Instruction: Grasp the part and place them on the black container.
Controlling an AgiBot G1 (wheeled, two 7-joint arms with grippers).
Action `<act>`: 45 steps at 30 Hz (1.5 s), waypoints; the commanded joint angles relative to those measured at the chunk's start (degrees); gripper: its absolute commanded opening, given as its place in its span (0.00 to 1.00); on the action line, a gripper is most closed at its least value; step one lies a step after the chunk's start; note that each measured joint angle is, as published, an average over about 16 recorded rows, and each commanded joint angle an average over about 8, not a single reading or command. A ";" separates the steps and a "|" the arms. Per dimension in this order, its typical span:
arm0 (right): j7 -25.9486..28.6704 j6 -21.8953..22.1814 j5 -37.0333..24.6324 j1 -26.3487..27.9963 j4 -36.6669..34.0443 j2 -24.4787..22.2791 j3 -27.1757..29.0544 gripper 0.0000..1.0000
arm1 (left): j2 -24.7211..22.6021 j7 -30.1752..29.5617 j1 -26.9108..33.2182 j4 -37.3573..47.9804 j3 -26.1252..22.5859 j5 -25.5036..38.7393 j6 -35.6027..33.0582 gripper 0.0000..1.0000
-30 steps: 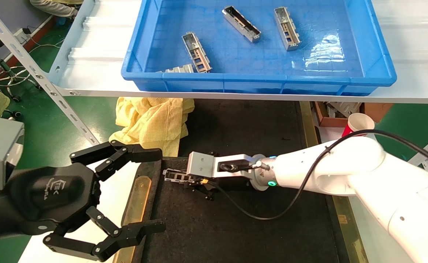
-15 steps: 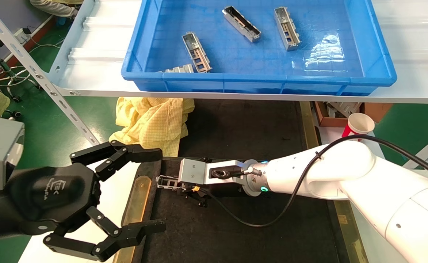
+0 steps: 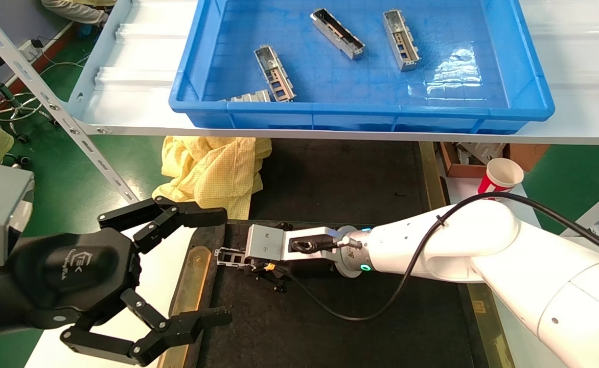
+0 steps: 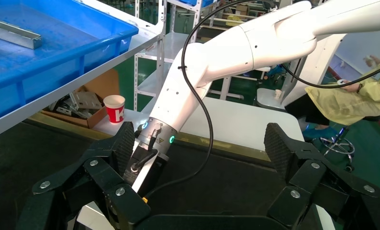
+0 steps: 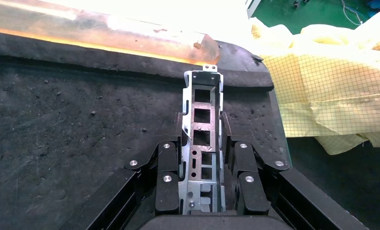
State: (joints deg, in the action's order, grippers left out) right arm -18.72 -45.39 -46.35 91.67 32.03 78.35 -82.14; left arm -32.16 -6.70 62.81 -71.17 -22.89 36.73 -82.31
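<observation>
My right gripper (image 3: 238, 258) is shut on a silver-grey part (image 3: 229, 255), holding it low over the left end of the black container (image 3: 330, 337). In the right wrist view the part (image 5: 202, 115) sits between the two fingers (image 5: 167, 163), its tip pointing toward the container's brass-coloured strip (image 5: 130, 38). Several more parts (image 3: 275, 71) lie in the blue bin (image 3: 371, 120) on the shelf. My left gripper (image 3: 217, 266) is open and empty, parked at the container's left edge; its pads (image 4: 281, 148) show wide apart in the left wrist view.
A yellow cloth (image 3: 212, 168) lies behind the container's left corner. A red-and-white paper cup (image 3: 501, 174) and a cardboard box with scrap (image 3: 463, 156) stand at the right under the shelf. The shelf edge (image 3: 330, 134) overhangs the back of the container.
My right gripper has moved left with the part, closer to the container's left edge. The left gripper has not moved.
</observation>
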 commanded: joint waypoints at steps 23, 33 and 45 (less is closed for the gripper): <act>-0.68 -6.65 5.07 3.50 -1.18 -1.14 -0.33 1.00 | 0.00 0.00 0.00 0.00 0.00 0.00 0.00 1.00; -1.17 -10.11 7.12 4.21 -2.87 -2.02 0.68 1.00 | 0.01 0.00 -0.01 0.02 0.01 -0.01 0.02 1.00; 0.14 -10.20 6.41 2.71 -0.70 -3.34 2.91 1.00 | 0.01 0.00 -0.01 0.01 0.01 -0.01 0.02 1.00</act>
State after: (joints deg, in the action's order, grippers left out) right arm -18.16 -56.07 -39.94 93.91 31.92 74.42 -78.31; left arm -32.15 -6.70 62.80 -71.15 -22.89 36.72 -82.29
